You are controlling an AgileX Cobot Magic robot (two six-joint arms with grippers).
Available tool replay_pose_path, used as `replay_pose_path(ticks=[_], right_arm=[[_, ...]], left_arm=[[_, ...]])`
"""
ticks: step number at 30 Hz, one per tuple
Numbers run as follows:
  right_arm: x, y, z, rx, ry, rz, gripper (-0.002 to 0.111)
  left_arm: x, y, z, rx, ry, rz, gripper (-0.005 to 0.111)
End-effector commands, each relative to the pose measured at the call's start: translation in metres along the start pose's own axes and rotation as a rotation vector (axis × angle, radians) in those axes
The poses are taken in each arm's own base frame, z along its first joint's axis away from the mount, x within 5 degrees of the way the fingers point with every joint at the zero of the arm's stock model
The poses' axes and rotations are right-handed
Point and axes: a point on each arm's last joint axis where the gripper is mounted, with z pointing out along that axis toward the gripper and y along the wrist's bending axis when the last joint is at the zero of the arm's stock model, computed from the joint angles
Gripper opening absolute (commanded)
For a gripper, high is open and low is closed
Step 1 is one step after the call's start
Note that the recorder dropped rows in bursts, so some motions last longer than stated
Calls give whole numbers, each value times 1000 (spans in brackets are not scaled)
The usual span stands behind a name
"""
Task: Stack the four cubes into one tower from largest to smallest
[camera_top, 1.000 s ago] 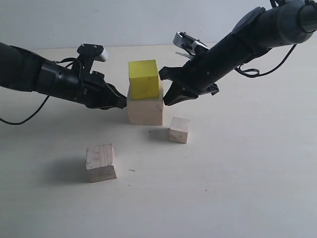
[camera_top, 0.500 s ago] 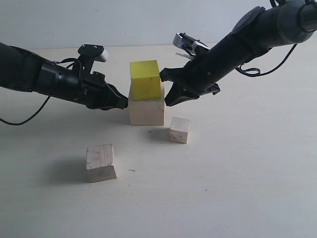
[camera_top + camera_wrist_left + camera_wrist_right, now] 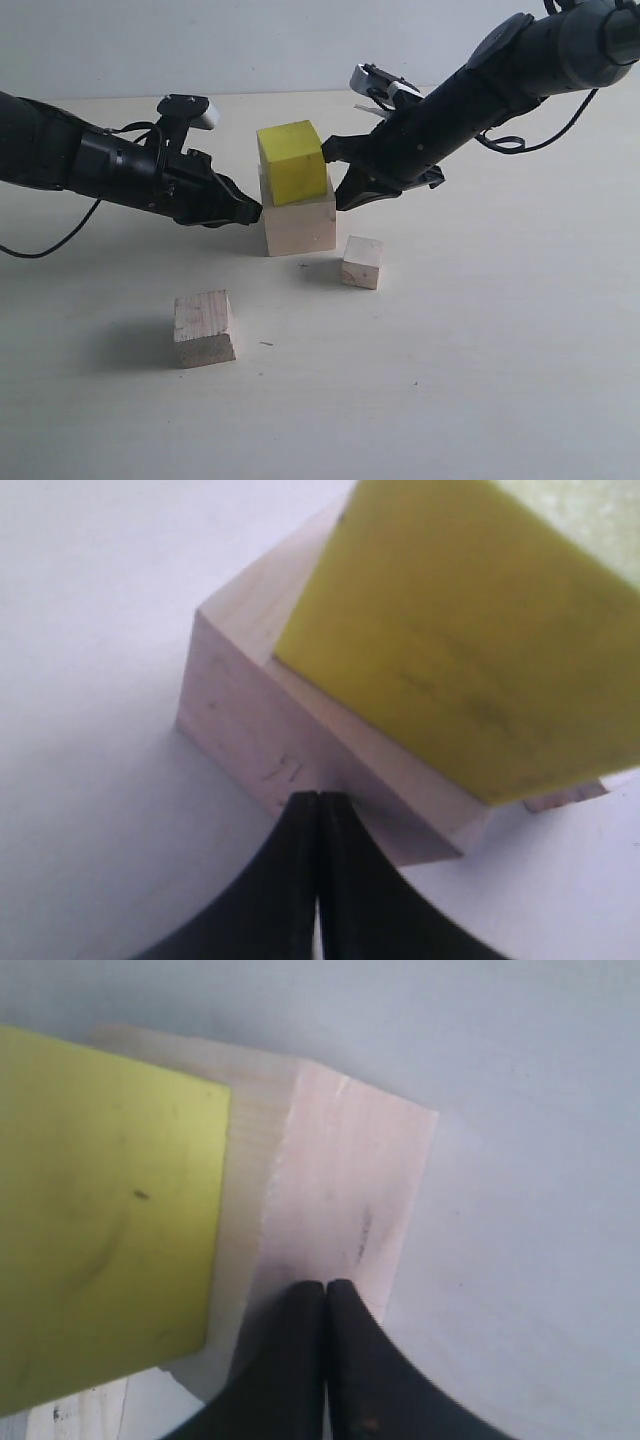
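Observation:
The bright yellow cube [image 3: 292,160] sits skewed on the large wooden cube [image 3: 300,226] at the table's middle. My left gripper [image 3: 254,210] is shut and empty, its tip against the large cube's left face [image 3: 262,742]. My right gripper [image 3: 343,203] is shut and empty too, its tip touching the large cube's right side [image 3: 345,1195]. The yellow cube [image 3: 480,630] overhangs one edge in the left wrist view and shows as yellow cube [image 3: 100,1210] in the right wrist view. A medium wooden cube [image 3: 204,328] lies front left. The small wooden cube [image 3: 361,262] lies just right of the stack.
The pale tabletop [image 3: 480,360] stretches out in front and to the right. Black cables [image 3: 60,235] trail from both arms along the table's back.
Both shut grippers have nudged the two-cube stack slightly to the right. The yellow cube has twisted a little on top of the large one.

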Motion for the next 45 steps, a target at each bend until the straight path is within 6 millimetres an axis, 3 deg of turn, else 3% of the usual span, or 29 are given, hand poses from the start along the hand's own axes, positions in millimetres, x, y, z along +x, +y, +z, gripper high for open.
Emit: replay_pose_path(ticks=[1, 21, 33, 45], right_arm=[[1, 11, -1, -42, 11, 8, 0], [2, 12, -1, -49, 28, 22, 0], [-9, 25, -38, 88, -75, -71, 0], [-8, 26, -41, 94, -71, -48, 0]], left_arm=[[-3, -10, 0, 35, -15, 8, 0], [-7, -7, -3, -16, -32, 2, 0], [-23, -14, -27, -79, -90, 16, 0], [-14, -14, -26, -81, -67, -2, 0]])
